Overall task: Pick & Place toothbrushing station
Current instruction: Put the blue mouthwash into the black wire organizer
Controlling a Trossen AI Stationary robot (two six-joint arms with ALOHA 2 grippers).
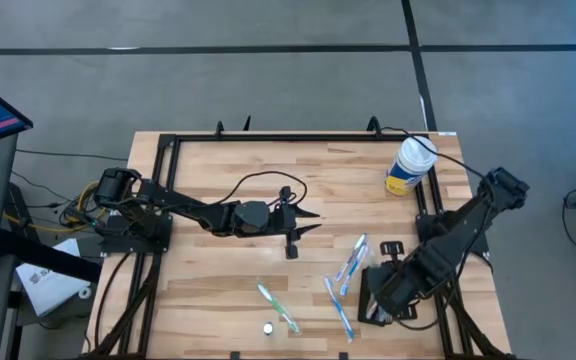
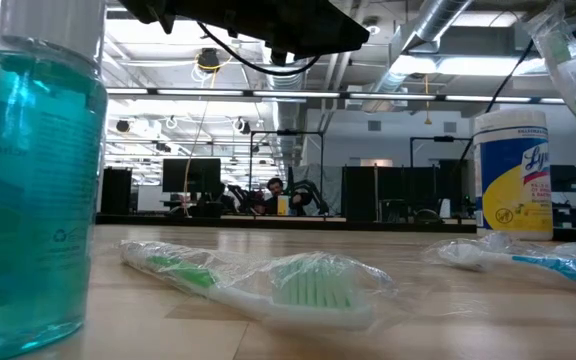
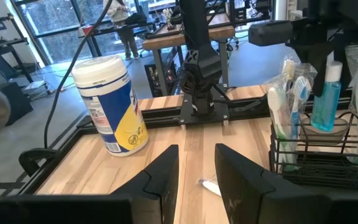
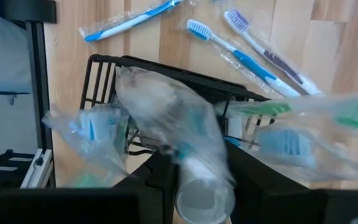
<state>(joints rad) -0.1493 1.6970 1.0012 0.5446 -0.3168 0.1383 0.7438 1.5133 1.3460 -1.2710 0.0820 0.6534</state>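
The left arm is stretched from the table's left edge toward the middle, and the left gripper (image 1: 303, 222) is held above bare wood near the centre. Its two dark fingers (image 3: 163, 177) are parted by a narrow gap, and nothing is seen between them.

Toward the near edge, just left of centre, a green toothbrush (image 1: 278, 306) in clear wrapping is laid on the wood, with a small white cap (image 1: 267, 327) just beside it. Further right, several blue wrapped toothbrushes (image 1: 348, 265) are scattered close together.

Beside these, near the right edge, the toothbrushing station (image 4: 166, 74) is found: a black wire caddy in which wrapped toothbrushes and a blue bottle (image 3: 325, 99) are stood upright. The right gripper (image 1: 388, 290) is positioned directly over it. A clear-wrapped cylindrical item (image 4: 191, 168) is seen between its fingers, but whether it is actually gripped cannot be told.

At the far right corner, a yellow-and-blue wipes canister (image 1: 409, 166) with a white lid is stood upright, well apart from the station.
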